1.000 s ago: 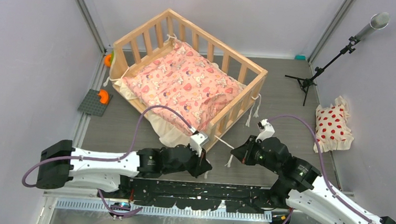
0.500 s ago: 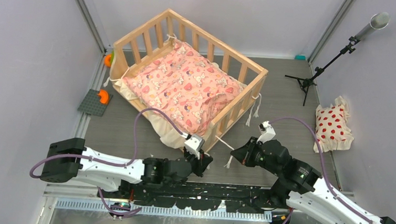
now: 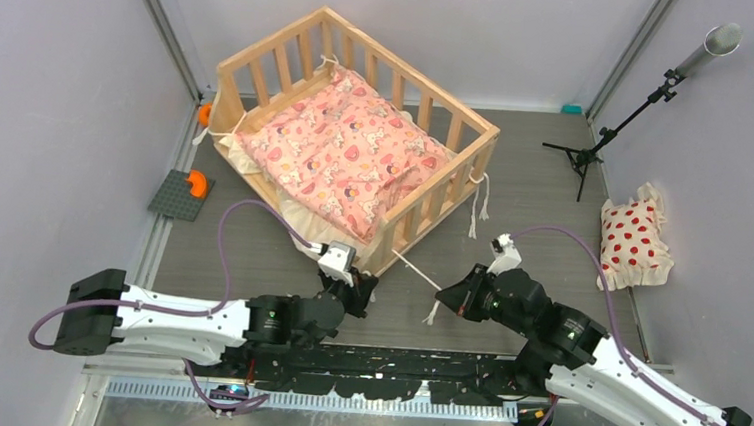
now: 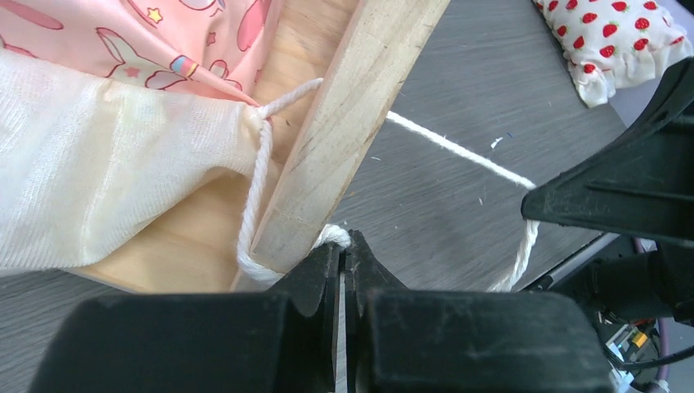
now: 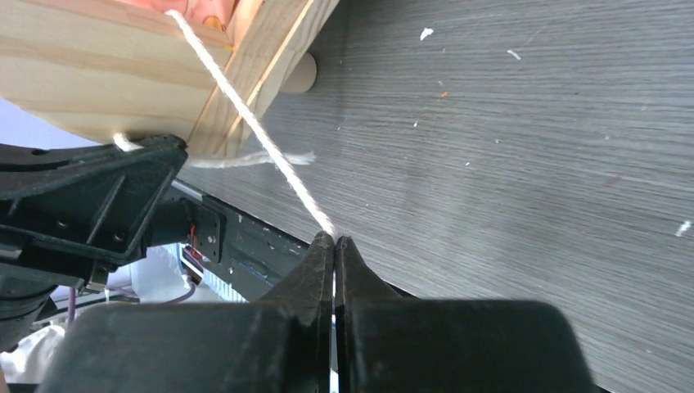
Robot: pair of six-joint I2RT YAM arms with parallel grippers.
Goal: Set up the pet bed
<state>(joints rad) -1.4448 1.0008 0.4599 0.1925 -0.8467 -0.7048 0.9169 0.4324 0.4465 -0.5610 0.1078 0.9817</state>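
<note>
The pet bed [image 3: 410, 73], a slatted light-wood crib, stands mid-table with the pink cartoon-print cushion [image 3: 342, 155] inside. My left gripper [image 3: 364, 281] is at the bed's near corner post [image 4: 360, 123], shut on a cream tie [image 4: 260, 176] that loops round the post's foot. My right gripper [image 3: 441, 298] is in the air to the right of that corner, shut on the other cream tie [image 3: 414, 272], which runs taut from the post [image 5: 106, 74] to its fingertips [image 5: 326, 244]. The cushion's cream underside [image 4: 106, 172] hangs over the bed's base.
A white pillow with red dots [image 3: 634, 241] lies at the right wall. A grey plate with an orange piece [image 3: 182, 194] and an orange toy [image 3: 204, 114] sit left of the bed. A black tripod stand [image 3: 599, 138] is at the back right.
The left gripper has moved left and away from the bases with its tie. The bed has shifted slightly. The right gripper has barely moved and its tie now runs taut.
</note>
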